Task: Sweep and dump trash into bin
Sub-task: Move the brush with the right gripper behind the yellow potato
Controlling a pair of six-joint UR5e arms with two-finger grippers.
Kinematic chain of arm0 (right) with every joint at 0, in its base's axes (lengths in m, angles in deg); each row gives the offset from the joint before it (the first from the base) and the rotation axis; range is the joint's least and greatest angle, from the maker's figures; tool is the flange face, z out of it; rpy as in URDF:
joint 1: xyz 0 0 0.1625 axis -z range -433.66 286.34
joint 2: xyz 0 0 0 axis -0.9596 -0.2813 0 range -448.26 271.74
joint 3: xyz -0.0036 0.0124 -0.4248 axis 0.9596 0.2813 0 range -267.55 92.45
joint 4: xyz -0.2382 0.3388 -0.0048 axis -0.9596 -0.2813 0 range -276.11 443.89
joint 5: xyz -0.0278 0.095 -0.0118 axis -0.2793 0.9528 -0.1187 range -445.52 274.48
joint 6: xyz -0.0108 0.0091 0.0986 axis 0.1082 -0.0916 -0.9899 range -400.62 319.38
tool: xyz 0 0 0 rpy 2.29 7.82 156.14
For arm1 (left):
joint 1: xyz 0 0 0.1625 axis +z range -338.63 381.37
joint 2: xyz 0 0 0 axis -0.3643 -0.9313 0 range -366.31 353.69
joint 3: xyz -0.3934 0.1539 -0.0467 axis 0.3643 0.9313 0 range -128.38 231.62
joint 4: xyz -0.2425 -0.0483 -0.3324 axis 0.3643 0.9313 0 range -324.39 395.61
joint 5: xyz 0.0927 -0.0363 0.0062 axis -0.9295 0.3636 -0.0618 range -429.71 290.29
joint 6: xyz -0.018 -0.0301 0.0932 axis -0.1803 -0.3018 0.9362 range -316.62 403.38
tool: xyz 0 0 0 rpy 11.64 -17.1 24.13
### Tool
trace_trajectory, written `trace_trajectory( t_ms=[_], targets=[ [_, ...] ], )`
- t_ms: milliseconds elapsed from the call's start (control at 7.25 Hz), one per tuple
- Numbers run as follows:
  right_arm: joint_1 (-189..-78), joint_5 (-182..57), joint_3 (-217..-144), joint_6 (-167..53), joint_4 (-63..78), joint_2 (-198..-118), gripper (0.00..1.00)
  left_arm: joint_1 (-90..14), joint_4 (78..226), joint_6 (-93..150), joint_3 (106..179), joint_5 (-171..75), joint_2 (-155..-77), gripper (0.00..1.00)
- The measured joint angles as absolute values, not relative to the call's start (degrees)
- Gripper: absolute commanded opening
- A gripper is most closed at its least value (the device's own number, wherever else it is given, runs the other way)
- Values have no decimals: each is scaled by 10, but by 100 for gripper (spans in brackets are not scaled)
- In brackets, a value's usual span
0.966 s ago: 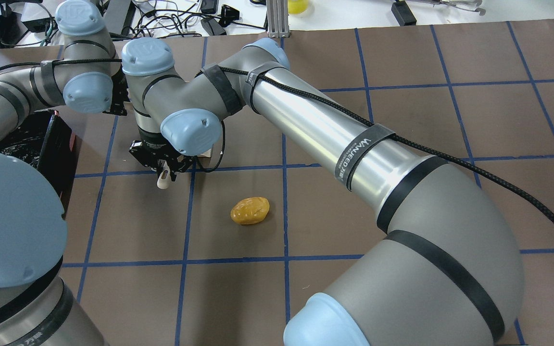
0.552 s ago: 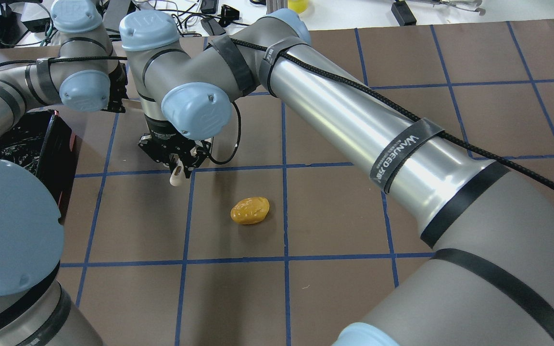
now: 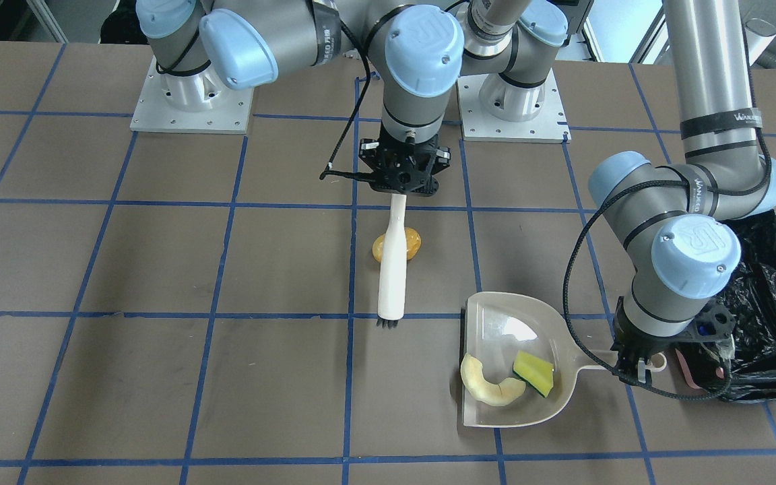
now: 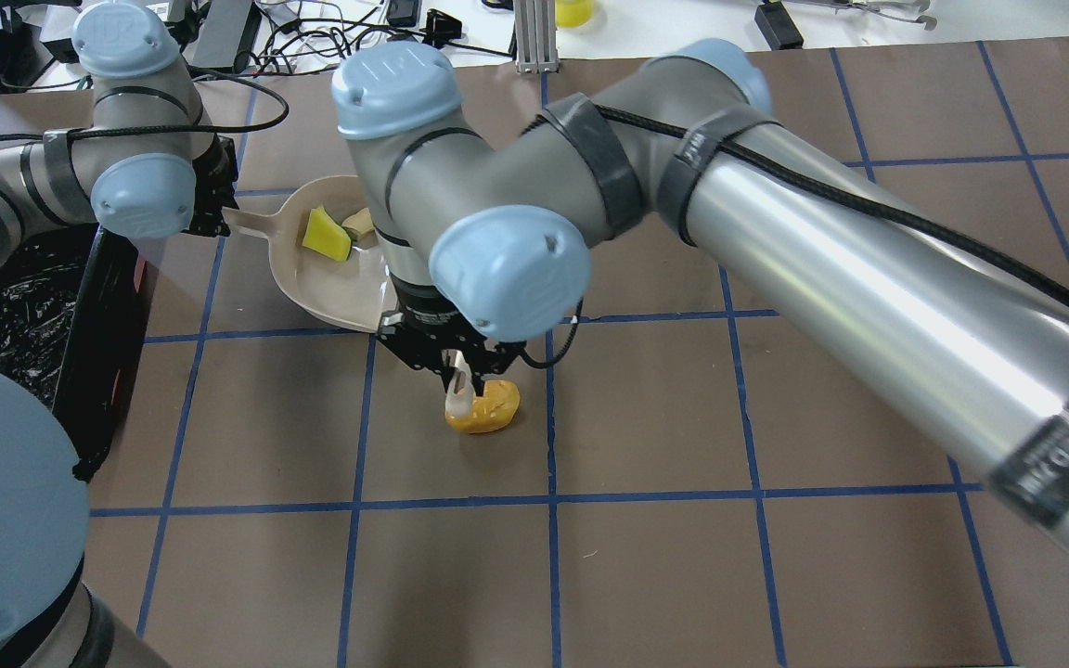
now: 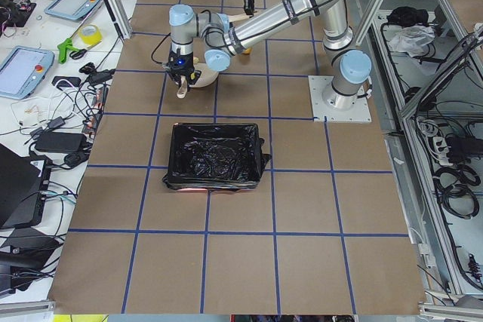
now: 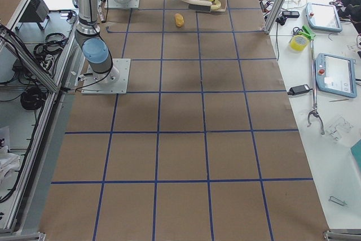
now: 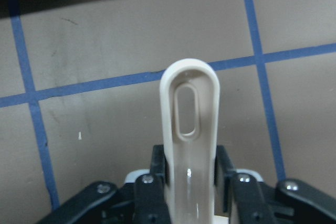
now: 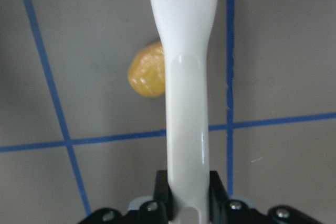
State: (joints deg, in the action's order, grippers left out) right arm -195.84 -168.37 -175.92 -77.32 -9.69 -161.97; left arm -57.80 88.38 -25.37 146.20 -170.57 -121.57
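My right gripper (image 3: 401, 185) is shut on a white brush (image 3: 393, 269) and holds it above the table, bristles pointing away from the robot. The golden-brown potato lump (image 4: 488, 413) lies on the table right under the brush handle, also in the right wrist view (image 8: 147, 72). My left gripper (image 3: 637, 367) is shut on the handle (image 7: 189, 108) of the beige dustpan (image 3: 496, 316). The dustpan holds the cream curved slice (image 3: 489, 387) and the yellow-and-green sponge piece (image 3: 533, 372). The black-lined bin (image 4: 6, 297) stands beside the left arm.
The brown table carries a grid of blue tape lines. Both arm base plates (image 3: 189, 108) sit at the robot's side. Cables and devices (image 4: 349, 37) lie beyond the table's far edge. A pink patch (image 3: 688, 367) shows at the bin's corner near the dustpan handle.
My right arm has carried the brush from beside the dustpan to over the potato lump. The dustpan with slice and sponge, hidden before, now shows. The left arm has barely shifted.
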Motion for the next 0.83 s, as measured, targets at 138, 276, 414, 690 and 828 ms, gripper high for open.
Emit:
trace_trajectory(
  t_ms=[138, 276, 414, 690, 828],
  targets=[
    [-1955, -1696, -1829, -757, -119, -1660, 0, -573, 887, -248, 1483, -1705, -1196, 0],
    [-1953, -1710, -1878, -747, -130, -1686, 0, -571, 889, -246, 1504, -1705, -1177, 0],
    [-1953, -1715, -1910, -749, -135, -1701, 0, -571, 889, -245, 1531, -1707, -1158, 0],
    [-1958, -1707, -1948, -788, -139, -1713, 0, -570, 885, -248, 1588, -1712, -1122, 0],
    [-1963, -1696, -1957, -808, -140, -1713, 0, -570, 886, -250, 1607, -1713, -1108, 0]
  ],
)
